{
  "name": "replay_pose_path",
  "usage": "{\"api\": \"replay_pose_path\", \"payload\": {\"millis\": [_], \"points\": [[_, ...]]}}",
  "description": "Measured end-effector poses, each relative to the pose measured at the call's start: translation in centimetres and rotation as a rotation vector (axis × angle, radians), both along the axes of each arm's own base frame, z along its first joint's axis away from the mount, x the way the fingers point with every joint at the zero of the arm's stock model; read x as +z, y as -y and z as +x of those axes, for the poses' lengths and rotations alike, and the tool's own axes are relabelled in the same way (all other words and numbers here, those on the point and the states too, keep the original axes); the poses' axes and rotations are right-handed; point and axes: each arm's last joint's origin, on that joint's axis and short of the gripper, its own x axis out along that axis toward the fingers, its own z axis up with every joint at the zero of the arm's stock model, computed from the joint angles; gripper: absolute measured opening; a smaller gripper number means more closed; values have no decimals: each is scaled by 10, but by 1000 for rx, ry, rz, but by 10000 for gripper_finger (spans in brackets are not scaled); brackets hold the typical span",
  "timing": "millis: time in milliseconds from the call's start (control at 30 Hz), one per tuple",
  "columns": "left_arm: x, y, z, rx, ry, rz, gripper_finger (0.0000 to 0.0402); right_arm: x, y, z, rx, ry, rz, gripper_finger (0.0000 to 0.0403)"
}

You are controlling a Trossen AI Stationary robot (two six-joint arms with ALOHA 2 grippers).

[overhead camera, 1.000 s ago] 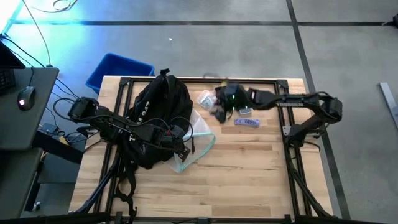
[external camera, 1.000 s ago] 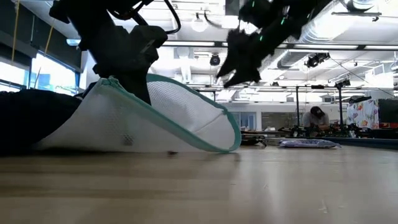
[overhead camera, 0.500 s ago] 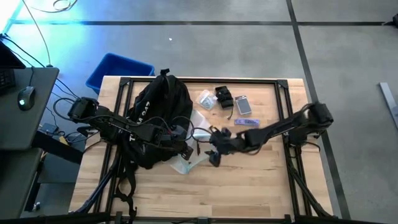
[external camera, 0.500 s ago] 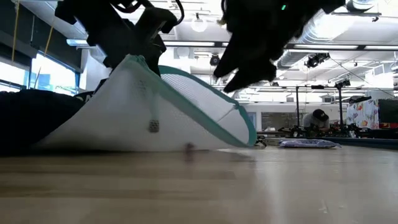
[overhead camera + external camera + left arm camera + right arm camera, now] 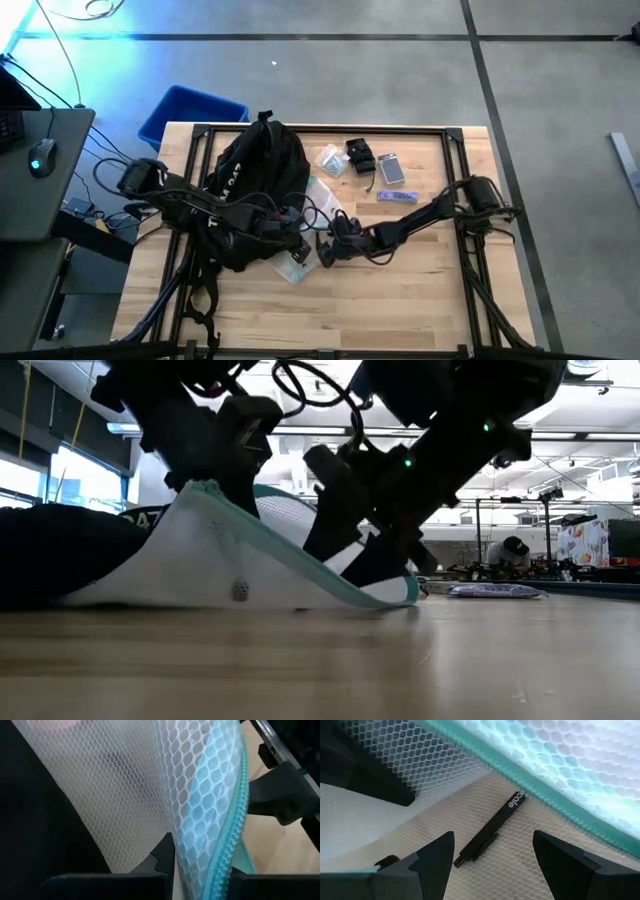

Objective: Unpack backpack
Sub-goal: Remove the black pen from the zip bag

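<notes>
We see the backpack lying at the table's left side. Beside it our left gripper pinches shut on the white mesh pouch, lifting its teal-zippered edge. Our right gripper, fingers spread and empty, reaches inside toward a black pen.
</notes>
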Motion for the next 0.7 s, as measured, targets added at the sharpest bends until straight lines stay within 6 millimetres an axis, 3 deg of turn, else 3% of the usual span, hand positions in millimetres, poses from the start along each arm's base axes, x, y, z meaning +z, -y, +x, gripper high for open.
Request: {"api": "replay_pose_path", "payload": {"millis": [500,700], "points": [[2,1,4,-41,41,27,0,-4,4,3,38,-15,-181,253],[2,1,4,-39,40,27,0,-11,9,4,43,-47,-209,232]]}}
